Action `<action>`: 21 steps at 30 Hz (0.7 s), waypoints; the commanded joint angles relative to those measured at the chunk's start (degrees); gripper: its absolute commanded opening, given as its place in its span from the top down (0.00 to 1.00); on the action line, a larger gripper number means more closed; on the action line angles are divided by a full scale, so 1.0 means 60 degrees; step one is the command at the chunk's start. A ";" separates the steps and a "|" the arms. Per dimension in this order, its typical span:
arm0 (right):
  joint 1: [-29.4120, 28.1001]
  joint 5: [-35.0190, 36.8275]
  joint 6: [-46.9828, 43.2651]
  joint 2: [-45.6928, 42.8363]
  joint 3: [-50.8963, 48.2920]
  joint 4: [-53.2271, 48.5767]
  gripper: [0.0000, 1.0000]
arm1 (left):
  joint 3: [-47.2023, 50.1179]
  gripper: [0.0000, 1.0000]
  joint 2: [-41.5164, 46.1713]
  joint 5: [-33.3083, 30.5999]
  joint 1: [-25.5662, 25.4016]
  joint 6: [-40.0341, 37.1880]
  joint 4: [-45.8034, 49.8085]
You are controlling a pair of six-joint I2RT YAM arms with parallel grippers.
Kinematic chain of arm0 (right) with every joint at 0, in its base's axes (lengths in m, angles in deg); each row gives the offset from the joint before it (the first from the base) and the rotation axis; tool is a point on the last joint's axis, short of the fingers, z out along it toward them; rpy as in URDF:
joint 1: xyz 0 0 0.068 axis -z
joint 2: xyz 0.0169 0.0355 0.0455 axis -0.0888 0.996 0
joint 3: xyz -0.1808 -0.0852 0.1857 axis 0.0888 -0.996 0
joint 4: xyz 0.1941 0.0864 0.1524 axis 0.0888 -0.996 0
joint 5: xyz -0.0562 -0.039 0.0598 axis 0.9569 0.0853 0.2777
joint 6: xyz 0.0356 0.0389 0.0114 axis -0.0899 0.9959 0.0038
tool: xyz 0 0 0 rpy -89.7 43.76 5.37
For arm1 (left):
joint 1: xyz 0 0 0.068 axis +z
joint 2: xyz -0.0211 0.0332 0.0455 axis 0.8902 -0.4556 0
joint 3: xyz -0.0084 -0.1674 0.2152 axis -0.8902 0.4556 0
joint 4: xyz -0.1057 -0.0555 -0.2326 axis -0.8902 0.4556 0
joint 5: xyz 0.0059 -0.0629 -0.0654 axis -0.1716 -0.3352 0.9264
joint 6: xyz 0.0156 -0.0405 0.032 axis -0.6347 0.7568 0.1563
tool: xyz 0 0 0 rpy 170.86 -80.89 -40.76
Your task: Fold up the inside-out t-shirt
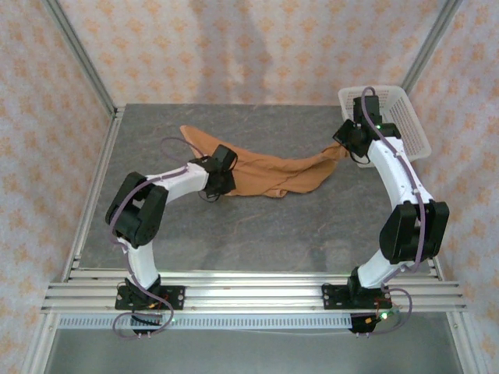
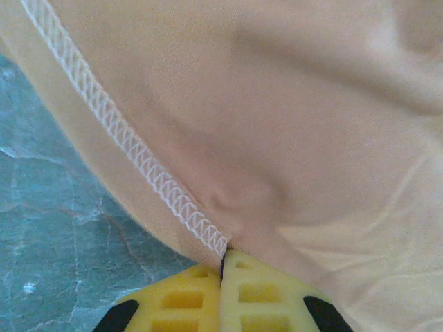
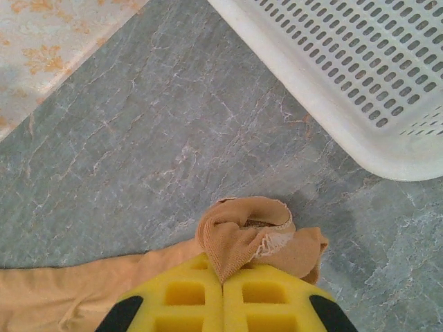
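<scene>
Left hand (image 2: 222, 259) and right hand (image 3: 223, 275), each clenched on the tan t-shirt (image 1: 274, 176)

White arms (image 1: 178, 181), yellow fingers (image 2: 181, 304), purple cables (image 1: 423, 222)

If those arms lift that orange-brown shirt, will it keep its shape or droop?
Probably droop: the t-shirt lies rumpled and creased between the left gripper and right gripper. It looks thin and light, bunching into small folds where the right gripper pinches it. The smooth cloth might slip if tugged hard.
</scene>
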 commanded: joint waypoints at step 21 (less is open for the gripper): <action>0.0081 -0.0394 -0.0297 -0.1740 0.1732 -0.0884 1.00 | -0.6468 1.00 0.3964 0.0053 0.2794 -0.1396 0.3976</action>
